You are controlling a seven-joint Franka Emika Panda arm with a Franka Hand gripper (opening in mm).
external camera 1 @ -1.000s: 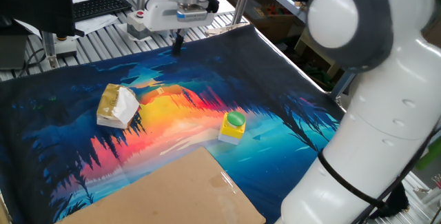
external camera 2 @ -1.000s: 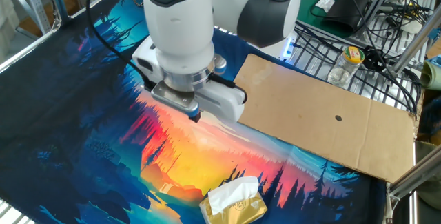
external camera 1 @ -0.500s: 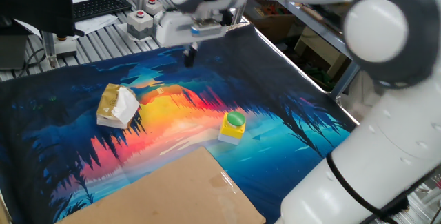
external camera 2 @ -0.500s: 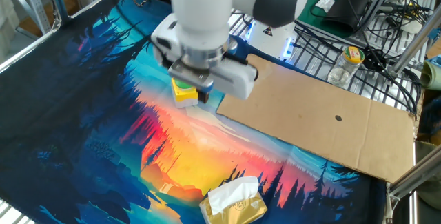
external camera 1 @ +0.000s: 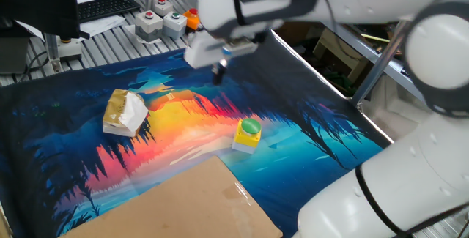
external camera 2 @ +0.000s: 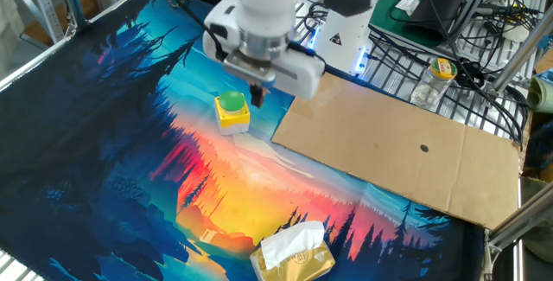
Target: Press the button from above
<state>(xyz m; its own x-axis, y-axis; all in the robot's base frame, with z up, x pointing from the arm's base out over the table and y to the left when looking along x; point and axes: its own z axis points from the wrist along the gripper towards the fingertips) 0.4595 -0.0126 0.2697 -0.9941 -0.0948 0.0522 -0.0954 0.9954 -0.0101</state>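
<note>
The button (external camera 1: 248,134) is a small yellow box with a green dome cap, standing on the colourful mat (external camera 1: 66,106) near its middle. It also shows in the other fixed view (external camera 2: 232,111). My gripper (external camera 1: 218,73) hangs in the air above the mat, beyond the button and apart from it. In the other fixed view the gripper (external camera 2: 257,98) is just to the right of the button and higher. Its fingertips show as one narrow dark tip with no gap, holding nothing.
A yellow tissue pack (external camera 1: 126,112) lies on the mat's left side. A cardboard sheet (external camera 1: 183,201) covers the near edge. Grey boxes with red buttons (external camera 1: 150,20) stand behind the mat. Cables (external camera 2: 471,4) and a jar (external camera 2: 442,69) sit off the mat.
My gripper has moved from the far side of the mat towards the button, and has stayed at about the same height. The button, which the arm hid in the other fixed view, now shows.
</note>
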